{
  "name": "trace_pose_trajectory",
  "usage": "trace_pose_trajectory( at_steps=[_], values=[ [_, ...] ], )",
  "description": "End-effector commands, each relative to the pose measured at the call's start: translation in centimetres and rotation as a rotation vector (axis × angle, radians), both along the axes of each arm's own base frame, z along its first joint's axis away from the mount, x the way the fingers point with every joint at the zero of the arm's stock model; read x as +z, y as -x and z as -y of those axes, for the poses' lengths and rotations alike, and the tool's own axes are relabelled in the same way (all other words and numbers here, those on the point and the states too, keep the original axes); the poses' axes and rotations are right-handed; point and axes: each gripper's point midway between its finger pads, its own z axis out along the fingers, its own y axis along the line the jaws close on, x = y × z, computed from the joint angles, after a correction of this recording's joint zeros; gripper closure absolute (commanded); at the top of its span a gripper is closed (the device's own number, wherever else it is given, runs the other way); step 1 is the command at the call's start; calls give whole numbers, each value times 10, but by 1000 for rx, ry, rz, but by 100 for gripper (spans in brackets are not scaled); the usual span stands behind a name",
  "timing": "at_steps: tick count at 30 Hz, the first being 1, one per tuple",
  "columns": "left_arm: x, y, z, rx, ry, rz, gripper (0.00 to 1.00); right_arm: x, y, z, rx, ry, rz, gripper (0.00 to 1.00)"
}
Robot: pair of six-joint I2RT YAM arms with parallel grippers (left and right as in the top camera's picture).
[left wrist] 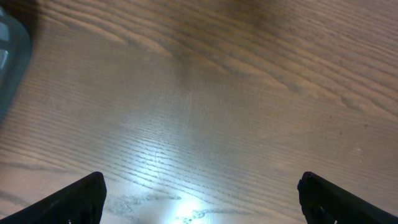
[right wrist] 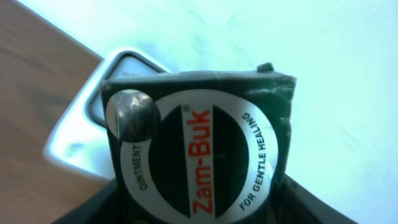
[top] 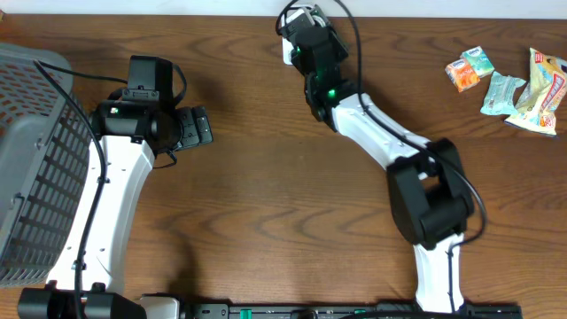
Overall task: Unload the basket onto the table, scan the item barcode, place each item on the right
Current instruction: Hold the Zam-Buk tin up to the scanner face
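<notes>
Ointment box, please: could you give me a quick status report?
Left gripper open, empty. Right gripper shut on ointment box, close by scanner. Nothing seen in the way.

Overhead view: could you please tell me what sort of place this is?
Probably a mock checkout bench: a grey basket at one end, snack packets on the wooden table, and a Zam-Buk box.

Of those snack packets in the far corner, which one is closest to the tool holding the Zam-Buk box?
The small orange packet, leftmost of the group. The green packet, pale teal packet and yellow-white packet lie farther from the right tool.
</notes>
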Motion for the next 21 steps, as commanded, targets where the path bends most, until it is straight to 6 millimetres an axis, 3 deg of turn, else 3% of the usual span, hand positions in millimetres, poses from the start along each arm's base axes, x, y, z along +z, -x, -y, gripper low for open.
trace_pose_trajectory(
  at_steps=[1, 7, 14, 21],
  values=[
    [0, -1, -2, 1, -14, -2, 2, -1, -16, 23, -68, 240, 71, 43],
    [0, -1, -2, 1, -14, -2, 2, 16, -34, 16, -44, 322, 283, 46],
    [0, -1, -2, 1, -14, -2, 2, 14, -36, 0, 45, 323, 293, 48],
    [0, -1, -2, 1, -14, -2, 2, 12, -38, 1, 67, 322, 290, 48]
  ],
)
